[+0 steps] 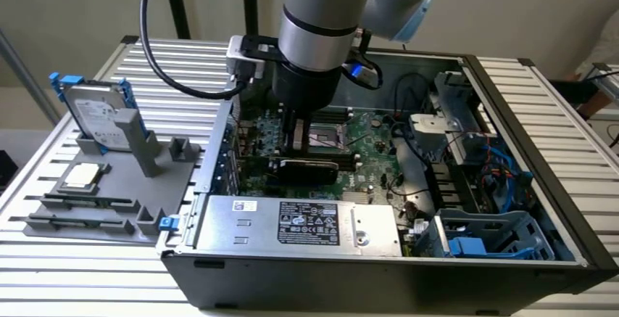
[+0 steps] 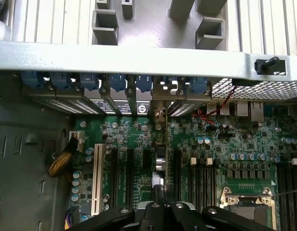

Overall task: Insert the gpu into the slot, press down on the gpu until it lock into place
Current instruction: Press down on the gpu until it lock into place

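The gpu (image 1: 304, 167) is a thin black card standing on edge on the green motherboard (image 1: 372, 175) inside the open computer case. In the wrist view the gpu (image 2: 161, 149) appears edge-on, running from the rear bracket wall toward the camera. My gripper (image 1: 301, 150) comes straight down onto the card's top edge. In the wrist view the gripper (image 2: 160, 195) has its fingers drawn together on that edge. The slot is hidden beneath the card.
A silver labelled power-supply box (image 1: 300, 223) lies just in front of the card. A white slot (image 2: 96, 178) and black slots flank it, with the CPU socket (image 2: 247, 204) nearby. Cables (image 1: 483, 161) fill the exterior view's right. A grey fixture holding a hard drive (image 1: 97, 110) stands outside the case.
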### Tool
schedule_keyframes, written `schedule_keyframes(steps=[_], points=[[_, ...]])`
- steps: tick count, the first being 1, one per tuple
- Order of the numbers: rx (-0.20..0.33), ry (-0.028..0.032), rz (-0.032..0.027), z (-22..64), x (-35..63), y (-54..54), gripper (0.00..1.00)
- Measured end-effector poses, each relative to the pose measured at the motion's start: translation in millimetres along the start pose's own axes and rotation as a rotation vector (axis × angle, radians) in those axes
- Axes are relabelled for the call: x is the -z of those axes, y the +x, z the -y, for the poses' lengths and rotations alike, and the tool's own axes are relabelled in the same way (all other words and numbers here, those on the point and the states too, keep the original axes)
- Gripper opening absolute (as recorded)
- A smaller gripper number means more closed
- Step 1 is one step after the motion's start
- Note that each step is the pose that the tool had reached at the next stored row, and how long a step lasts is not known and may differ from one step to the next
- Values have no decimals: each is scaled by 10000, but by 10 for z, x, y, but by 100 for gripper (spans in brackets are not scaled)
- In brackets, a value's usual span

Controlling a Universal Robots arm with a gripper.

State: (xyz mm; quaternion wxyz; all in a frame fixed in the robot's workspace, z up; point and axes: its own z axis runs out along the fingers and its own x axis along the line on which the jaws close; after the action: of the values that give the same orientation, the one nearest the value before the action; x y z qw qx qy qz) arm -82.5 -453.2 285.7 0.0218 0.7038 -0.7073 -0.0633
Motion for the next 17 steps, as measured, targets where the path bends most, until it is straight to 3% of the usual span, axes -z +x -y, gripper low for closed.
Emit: schedule_keyframes(steps=[17], points=[[2,21,-1,4,-23,-11,11]])
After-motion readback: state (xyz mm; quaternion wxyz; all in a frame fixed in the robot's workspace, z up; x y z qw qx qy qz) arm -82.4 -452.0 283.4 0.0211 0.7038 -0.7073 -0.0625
